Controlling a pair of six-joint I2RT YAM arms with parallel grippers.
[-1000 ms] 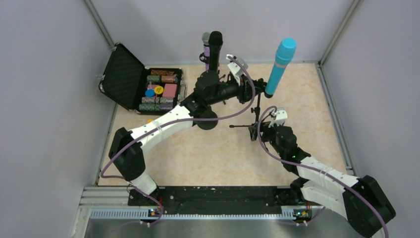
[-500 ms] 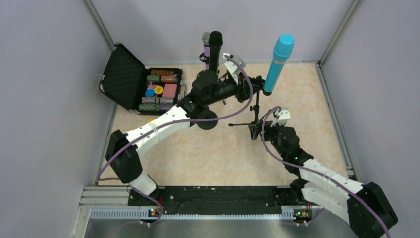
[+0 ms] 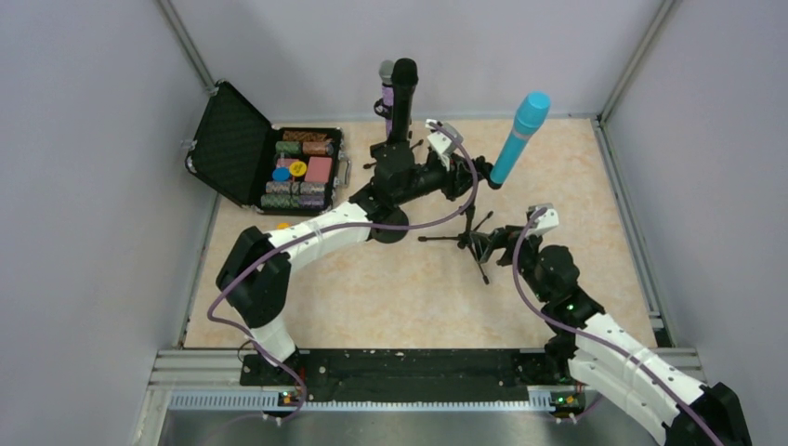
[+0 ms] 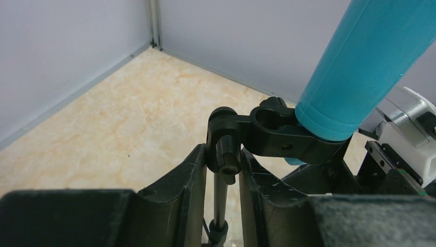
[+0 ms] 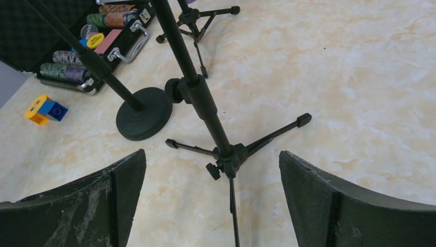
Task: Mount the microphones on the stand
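The light blue microphone (image 3: 518, 136) (image 4: 361, 66) sits tilted in the black clip (image 4: 288, 137) on top of the tripod stand (image 3: 477, 243) (image 5: 228, 156). My left gripper (image 3: 464, 176) (image 4: 224, 156) is shut on the stand's swivel joint just below that clip. My right gripper (image 3: 504, 238) (image 5: 211, 155) is open wide, low near the tripod's legs, touching nothing. Farther back, the black microphone (image 3: 402, 86) stands upright in another stand. The purple microphone (image 3: 386, 80) with its silver head shows just behind it.
An open black case (image 3: 243, 149) (image 5: 90, 52) of poker chips lies at the back left. A round-based stand (image 5: 144, 119) and a second tripod (image 5: 197, 19) stand behind the held one. Coloured toy blocks (image 5: 45, 109) lie on the floor. Grey walls close in the table.
My right gripper has opened wider and risen a little. The left arm has shifted, and the blue microphone has moved slightly with the stand.
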